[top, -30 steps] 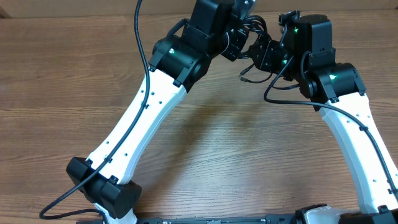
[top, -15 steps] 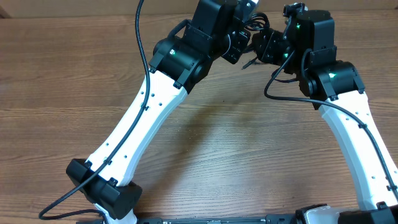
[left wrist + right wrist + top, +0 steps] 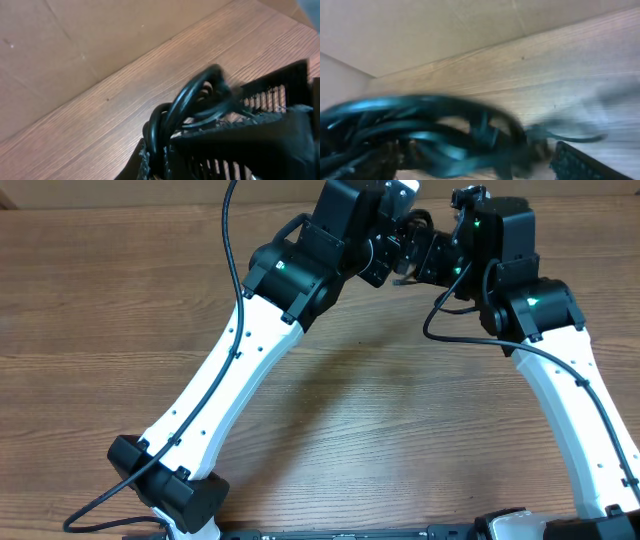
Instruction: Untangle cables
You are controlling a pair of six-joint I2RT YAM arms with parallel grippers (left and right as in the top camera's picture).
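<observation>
**Left claw.** The left claw (image 3: 220, 125) was clenched on the cables (image 3: 185, 105). In the left wrist view, the black cords came out from between its ribbed fingers (image 3: 270, 97) as several tight loops bunched together. The loops stood clear above the table (image 3: 100, 115). Individual loops could be told apart within the bunch, but no plug end could be made out in that view.

**Right claw.** The right claw (image 3: 485, 157) was released. In the right wrist view, one ribbed finger (image 3: 590, 162) stood far out at the lower right edge. A gap showed between it and the main mass of the bundle. The cords lay across the space in front of the claw, heavily blurred. One thin strand trailed to the right above the visible finger. The opposite finger was lost in dark blur at the lower left.

**Position of the work.** From overhead, both arms reached to the far edge of the table and their claws met nose to nose there. The cables showed only as a small dark tangle between and just behind the two claws, off the wood. A plain brown panel (image 3: 75, 40) rose behind the table's far edge. The thicker black wire (image 3: 232, 260) along the left arm was separate from the bundle.
</observation>
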